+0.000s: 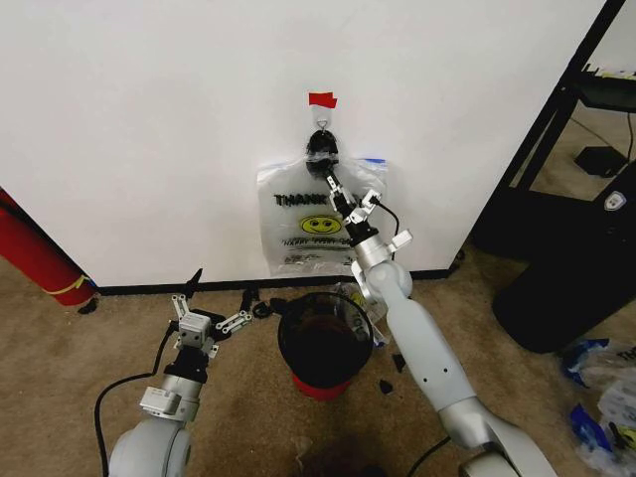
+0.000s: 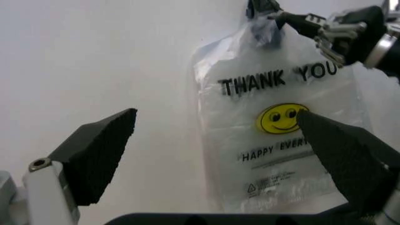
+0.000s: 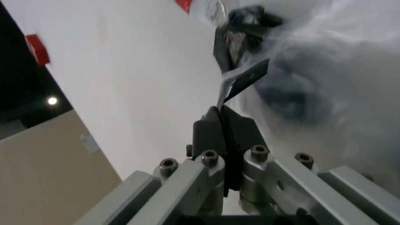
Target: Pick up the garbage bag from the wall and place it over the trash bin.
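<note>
The garbage bag, see-through with black "THANK YOU" lettering and a yellow smiley, hangs flat against the white wall from a small hook under red tape. My right gripper reaches up to the bag's bunched top just below the hook, its fingers shut on the plastic there. In the left wrist view the bag faces me and the right gripper touches its gathered neck. The black trash bin with a red base stands on the carpet under the bag. My left gripper hovers open, low and left of the bin.
A long red cylinder leans at the left wall. A black shelf frame and a dark bulky object stand to the right. Loose bags lie on the carpet at the far right. Small black scraps lie by the baseboard.
</note>
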Tool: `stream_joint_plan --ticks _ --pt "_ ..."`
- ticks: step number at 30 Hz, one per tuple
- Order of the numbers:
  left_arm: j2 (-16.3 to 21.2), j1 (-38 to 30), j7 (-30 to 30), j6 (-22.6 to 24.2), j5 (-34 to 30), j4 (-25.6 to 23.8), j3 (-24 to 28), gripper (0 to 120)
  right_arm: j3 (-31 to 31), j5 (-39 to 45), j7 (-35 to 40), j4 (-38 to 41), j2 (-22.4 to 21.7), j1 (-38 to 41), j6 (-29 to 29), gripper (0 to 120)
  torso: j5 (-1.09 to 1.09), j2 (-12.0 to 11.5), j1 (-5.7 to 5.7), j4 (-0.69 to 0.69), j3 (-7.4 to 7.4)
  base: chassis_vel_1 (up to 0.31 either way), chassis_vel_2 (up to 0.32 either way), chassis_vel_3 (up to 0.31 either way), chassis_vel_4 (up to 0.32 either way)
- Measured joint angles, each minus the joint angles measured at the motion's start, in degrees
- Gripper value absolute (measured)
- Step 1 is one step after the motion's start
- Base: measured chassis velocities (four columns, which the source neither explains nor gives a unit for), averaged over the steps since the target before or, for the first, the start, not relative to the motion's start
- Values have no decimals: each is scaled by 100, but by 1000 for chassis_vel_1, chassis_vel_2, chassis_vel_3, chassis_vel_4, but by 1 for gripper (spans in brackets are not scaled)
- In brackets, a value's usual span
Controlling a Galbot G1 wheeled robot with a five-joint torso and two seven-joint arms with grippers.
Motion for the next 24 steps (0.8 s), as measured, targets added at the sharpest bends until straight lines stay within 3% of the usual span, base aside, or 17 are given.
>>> stream_joint_plan --ticks 24 --pt "58 16 -88 -60 -122 -94 56 100 601 -571 -892 1316 -802 -2347 -70 0 0 0 0 0 0 0 0 0 0"
